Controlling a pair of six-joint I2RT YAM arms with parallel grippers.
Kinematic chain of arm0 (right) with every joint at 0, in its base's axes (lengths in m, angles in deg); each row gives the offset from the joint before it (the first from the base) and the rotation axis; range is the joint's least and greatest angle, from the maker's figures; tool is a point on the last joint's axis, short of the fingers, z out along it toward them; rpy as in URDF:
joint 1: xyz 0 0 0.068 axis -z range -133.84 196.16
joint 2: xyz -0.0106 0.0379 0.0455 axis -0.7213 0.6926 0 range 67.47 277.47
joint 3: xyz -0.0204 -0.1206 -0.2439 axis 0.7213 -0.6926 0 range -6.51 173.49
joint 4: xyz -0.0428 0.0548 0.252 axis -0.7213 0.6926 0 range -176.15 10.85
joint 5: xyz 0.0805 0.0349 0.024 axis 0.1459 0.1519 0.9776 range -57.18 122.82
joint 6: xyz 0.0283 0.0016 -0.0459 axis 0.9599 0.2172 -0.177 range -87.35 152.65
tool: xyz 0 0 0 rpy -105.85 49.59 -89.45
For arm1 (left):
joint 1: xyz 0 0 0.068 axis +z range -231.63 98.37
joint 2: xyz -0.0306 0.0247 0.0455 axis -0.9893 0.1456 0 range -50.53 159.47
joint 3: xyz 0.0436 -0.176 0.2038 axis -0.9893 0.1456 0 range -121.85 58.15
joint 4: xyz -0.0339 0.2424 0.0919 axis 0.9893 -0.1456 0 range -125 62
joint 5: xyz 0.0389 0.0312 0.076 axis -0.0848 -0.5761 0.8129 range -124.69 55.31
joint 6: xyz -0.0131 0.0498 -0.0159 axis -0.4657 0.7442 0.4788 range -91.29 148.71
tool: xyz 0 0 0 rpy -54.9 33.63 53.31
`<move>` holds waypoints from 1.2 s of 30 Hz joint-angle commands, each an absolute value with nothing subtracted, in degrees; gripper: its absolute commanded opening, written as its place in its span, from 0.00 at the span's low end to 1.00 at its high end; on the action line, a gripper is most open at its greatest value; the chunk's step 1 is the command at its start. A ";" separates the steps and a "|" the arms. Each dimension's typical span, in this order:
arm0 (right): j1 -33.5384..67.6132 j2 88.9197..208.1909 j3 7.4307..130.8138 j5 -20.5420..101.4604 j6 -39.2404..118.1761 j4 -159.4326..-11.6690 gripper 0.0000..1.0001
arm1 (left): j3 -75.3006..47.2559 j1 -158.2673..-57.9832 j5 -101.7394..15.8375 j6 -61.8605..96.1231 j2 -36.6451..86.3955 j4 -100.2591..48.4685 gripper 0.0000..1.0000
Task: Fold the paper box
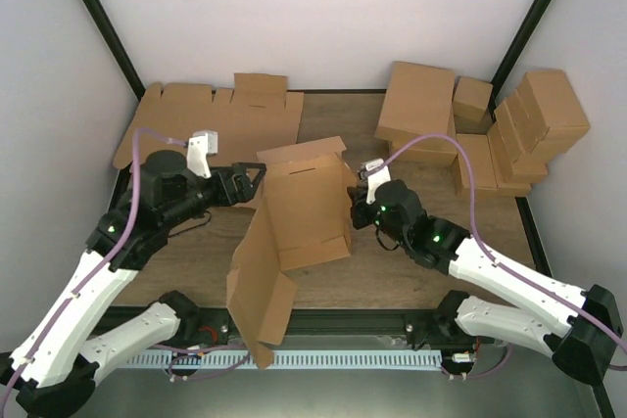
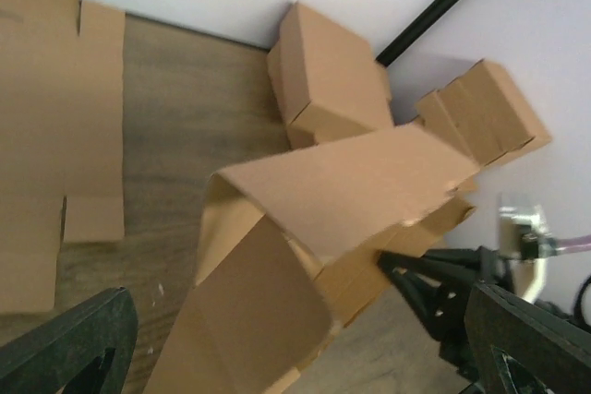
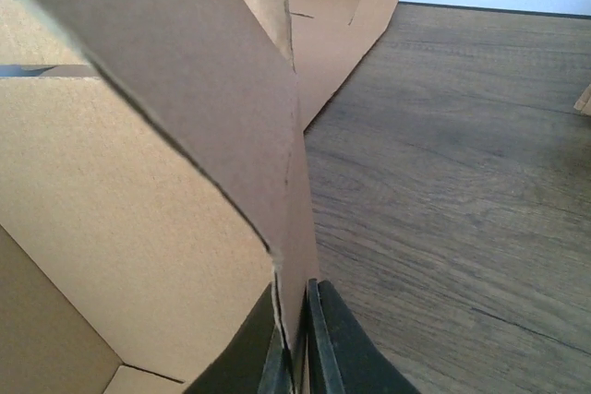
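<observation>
Brown cardboard, the paper box (image 1: 306,212) stands half-folded at centre frame; the right gripper (image 3: 297,343) pinches its right-hand wall, while the left gripper (image 1: 257,177) gapes wide just left of it.

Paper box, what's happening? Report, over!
Left jaws open beside paper box. Right jaws shut on its side wall. Box half-folded, near flap loose. Nothing in the way.

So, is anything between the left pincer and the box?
Nothing visible. The left pincer stands open right at the left rear corner of the box, with no other thing between them. The right pincer is shut on the right wall of the box.
</observation>
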State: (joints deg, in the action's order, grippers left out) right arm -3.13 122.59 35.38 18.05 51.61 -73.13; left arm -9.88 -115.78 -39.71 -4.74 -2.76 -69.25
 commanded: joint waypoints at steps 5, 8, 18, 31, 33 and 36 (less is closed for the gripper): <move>-2.88 120.35 31.64 18.46 53.29 -77.85 0.07 | -1.17 -115.64 -40.10 -8.05 -5.42 -61.64 1.00; -2.92 119.49 29.68 18.67 53.45 -78.86 0.07 | -0.07 -115.64 -39.66 -7.85 -5.23 -61.53 1.00; -2.88 118.09 29.71 18.21 53.19 -78.59 0.08 | 1.07 -115.46 -42.39 -10.13 -5.77 -58.98 1.00; -2.96 112.49 23.11 18.40 53.17 -80.01 0.07 | 5.90 -115.46 -51.62 -20.16 -15.67 -59.55 0.96; -2.97 112.48 22.94 18.40 53.21 -79.93 0.08 | 10.53 -115.49 -54.64 -22.68 -16.37 -56.21 0.88; -2.97 112.11 22.78 18.81 53.01 -80.16 0.08 | 15.88 -115.47 -56.40 -25.60 -17.48 -51.81 0.76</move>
